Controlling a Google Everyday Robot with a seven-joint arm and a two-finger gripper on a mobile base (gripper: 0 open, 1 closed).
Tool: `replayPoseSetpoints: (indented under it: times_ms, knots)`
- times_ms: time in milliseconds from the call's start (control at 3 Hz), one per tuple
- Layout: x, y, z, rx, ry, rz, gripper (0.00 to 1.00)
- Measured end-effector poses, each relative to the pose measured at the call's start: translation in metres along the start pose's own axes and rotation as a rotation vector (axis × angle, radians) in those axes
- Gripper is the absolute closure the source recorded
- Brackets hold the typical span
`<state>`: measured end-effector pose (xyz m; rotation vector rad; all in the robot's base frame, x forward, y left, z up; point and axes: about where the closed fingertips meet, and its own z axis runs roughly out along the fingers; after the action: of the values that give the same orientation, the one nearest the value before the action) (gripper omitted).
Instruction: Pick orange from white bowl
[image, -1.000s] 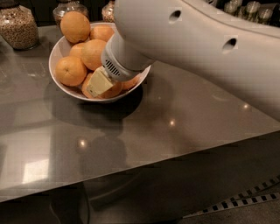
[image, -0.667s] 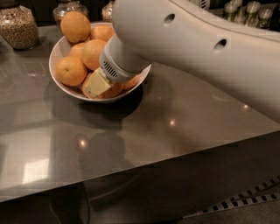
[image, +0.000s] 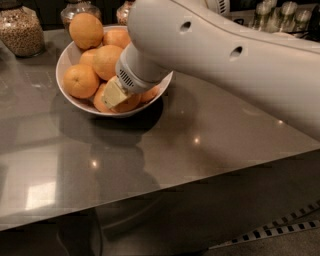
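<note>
Gripper (image: 115, 93), cream-tipped, is low at upper left; apart or clamped, I cannot tell. Its bulky white robot arm (image: 225, 55) stretches in from the right above a glossy grey stone counter (image: 200, 150). At the counter's far left a wide white ceramic bowl (image: 59, 67) holds heaped round oranges (image: 81, 81), with the gripper against the front ones.
</note>
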<state>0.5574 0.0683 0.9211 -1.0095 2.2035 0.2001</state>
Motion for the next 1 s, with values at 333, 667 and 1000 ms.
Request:
replayPoseSetpoints:
  times_ms: [333, 667, 1000]
  knots:
    - [-0.0011, 0.0002, -0.0026, 0.0, 0.0, 0.0, 0.53]
    - [-0.0017, 0.0011, -0.0039, 0.001, 0.015, 0.0, 0.76]
    - [-0.0021, 0.0017, -0.0056, 0.0, 0.016, 0.0, 0.98]
